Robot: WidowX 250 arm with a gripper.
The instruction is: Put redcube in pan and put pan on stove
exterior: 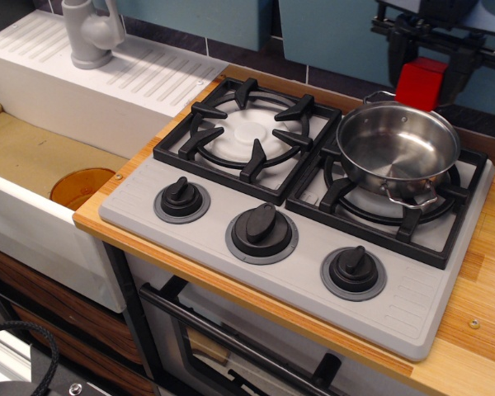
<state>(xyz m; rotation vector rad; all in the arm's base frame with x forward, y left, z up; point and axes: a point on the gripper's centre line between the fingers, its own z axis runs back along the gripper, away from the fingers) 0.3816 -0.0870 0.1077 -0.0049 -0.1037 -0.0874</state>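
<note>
The shiny steel pan (pixel 398 149) sits on the right burner grate of the light grey stove (pixel 289 214), with its wire loop handle toward the front right. The pan looks empty inside. My black gripper (pixel 421 84) hangs at the top right, above and just behind the pan's far rim. It is shut on the redcube (pixel 421 82), which sits between its fingers in the air.
The left burner (pixel 249 132) is bare. Three black knobs (pixel 262 228) line the stove's front. A white sink (pixel 33 165) with an orange drain disc and a grey faucet (pixel 91 31) lie to the left. The wooden counter (pixel 478 305) runs along the right edge.
</note>
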